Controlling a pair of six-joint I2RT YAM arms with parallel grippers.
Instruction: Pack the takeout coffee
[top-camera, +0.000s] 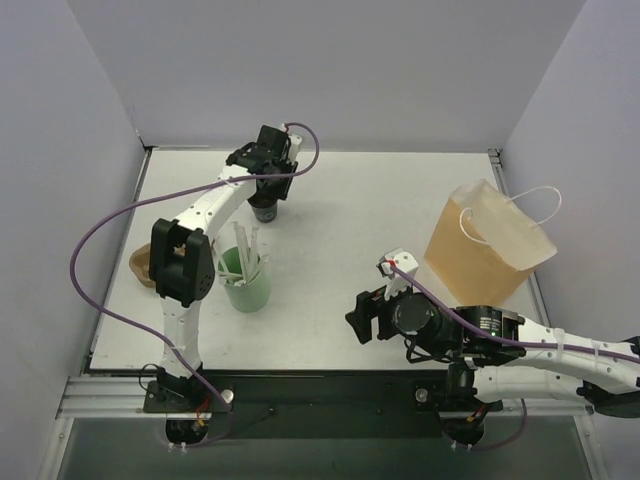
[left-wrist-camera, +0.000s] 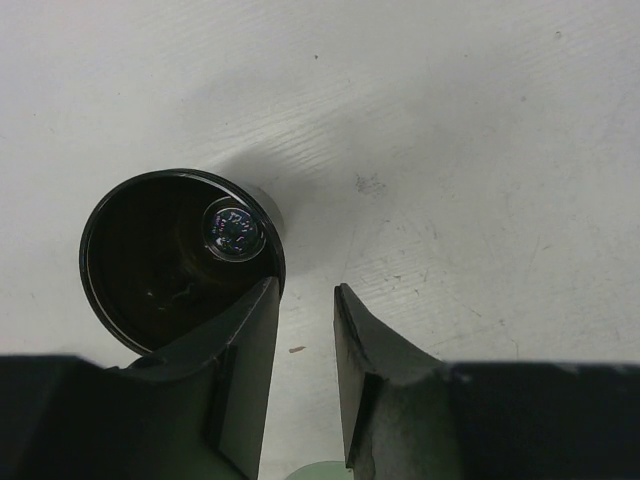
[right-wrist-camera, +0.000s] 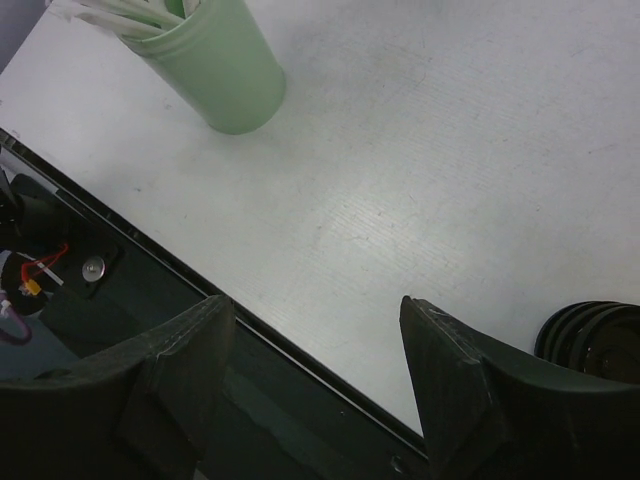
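Observation:
The takeout coffee, a small black cup (top-camera: 264, 213) dark inside, stands upright at the back middle of the table. In the left wrist view the takeout coffee (left-wrist-camera: 170, 260) shows its open mouth with a small shiny disc at the bottom. My left gripper (top-camera: 268, 195) hangs right above it. Its jaws (left-wrist-camera: 305, 300) are a narrow gap apart with only bare table between them; the left finger (left-wrist-camera: 250, 340) overlaps the cup's rim. My right gripper (top-camera: 362, 318) is open wide and empty over the table's front edge (right-wrist-camera: 318, 310).
A green cup (top-camera: 246, 288) holding white sticks stands left of centre, also in the right wrist view (right-wrist-camera: 222, 70). A brown paper bag (top-camera: 490, 245) with white handles stands at the right. A brown object (top-camera: 141, 268) lies at the left edge. Black round lids (right-wrist-camera: 595, 335) sit near my right gripper.

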